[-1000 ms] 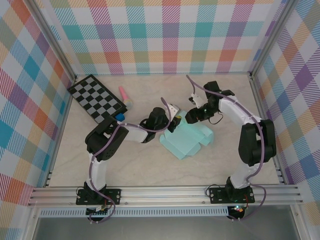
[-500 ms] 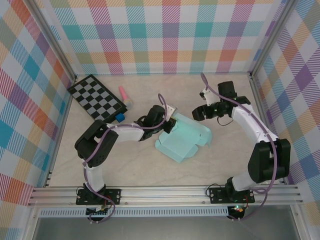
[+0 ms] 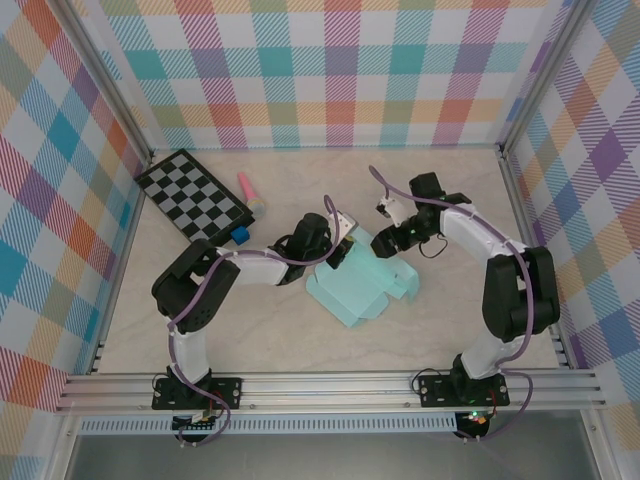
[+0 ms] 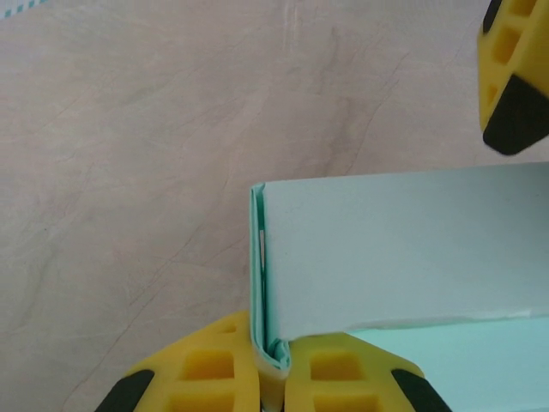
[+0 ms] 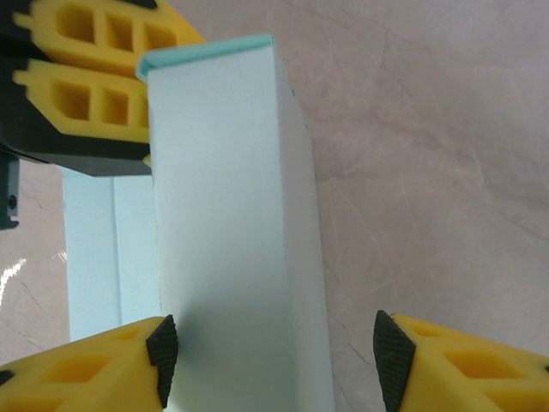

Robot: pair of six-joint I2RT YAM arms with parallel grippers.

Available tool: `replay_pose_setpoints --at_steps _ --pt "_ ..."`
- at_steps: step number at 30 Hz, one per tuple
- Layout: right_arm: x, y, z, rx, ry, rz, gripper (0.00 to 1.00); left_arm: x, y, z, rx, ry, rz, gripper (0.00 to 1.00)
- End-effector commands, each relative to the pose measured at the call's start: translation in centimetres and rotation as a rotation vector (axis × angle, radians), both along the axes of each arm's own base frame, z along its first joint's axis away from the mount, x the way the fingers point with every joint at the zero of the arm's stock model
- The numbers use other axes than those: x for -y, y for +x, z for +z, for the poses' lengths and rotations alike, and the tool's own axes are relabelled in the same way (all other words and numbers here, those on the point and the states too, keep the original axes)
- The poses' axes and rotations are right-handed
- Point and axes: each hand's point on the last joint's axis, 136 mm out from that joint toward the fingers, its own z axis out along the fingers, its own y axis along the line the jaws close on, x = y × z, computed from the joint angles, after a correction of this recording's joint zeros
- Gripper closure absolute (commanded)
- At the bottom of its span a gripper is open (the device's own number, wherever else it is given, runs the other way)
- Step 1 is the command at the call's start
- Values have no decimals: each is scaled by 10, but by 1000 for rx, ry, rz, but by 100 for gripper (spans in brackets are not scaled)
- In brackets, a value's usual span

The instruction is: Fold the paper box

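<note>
Top view: the paper box [image 3: 355, 288], pale mint card, sits mid-bench, partly folded. Its near part lies flat on the marbled bench [image 3: 300, 340] and a panel stands up at its far edge, between the two tools.

Left tool [image 3: 343, 248]: reaches in from the left and is clenched on the paper box. In the left wrist view [image 4: 273, 367] the yellow pads [image 4: 214, 373] pinch the doubled edge of the card with no gap between pad and card. The raised panel [image 4: 403, 249] runs off to the right from that pinch. A yellow and black fingertip [image 4: 513, 81] of the other tool shows at the top right, clear of the panel.

Right tool [image 3: 384, 238]: comes in from the right at the far side of the box and is released, jaws apart. In the right wrist view [image 5: 274, 352] the jaws straddle the upright panel [image 5: 232, 215]. The left-hand pad [image 5: 161, 348] is right at the panel's edge, while the right-hand pad [image 5: 390, 360] stands apart with bare bench between it and the card. Not gripping. The left tool's yellow fingers [image 5: 86, 86] are at the top left, at the panel's far corner.

Other stuff, far left of the bench: a black and grey checkerboard [image 3: 195, 198], a pink stick-like item [image 3: 247, 188] just beside its far edge, can't tell what it is, and a small blue cube [image 3: 240, 235] at the board's near corner. All are well apart from the box.
</note>
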Motion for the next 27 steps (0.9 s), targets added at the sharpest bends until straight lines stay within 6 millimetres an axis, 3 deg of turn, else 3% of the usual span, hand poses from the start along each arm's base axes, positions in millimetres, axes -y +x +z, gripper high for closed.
replay_pose_setpoints --at_steps 1,4,11,17,21,27 --pt "1 0 -7 -28 -22 8 43 2 -1 -12 -5 30 -14 87" --pt "2 0 -13 -36 -27 4 50 -1 0 -14 -23 37 13 73" --pt "0 -2 -13 -40 -9 1 55 -1 2 -23 -75 89 16 68" --pt "-3 -1 -8 -34 14 -4 55 2 17 -43 -158 124 102 69" --pt "-3 -2 -7 -33 27 -15 56 2 14 -60 -134 37 126 74" --pt "-1 -2 -7 -24 34 -35 56 6 5 -68 -105 -47 86 84"
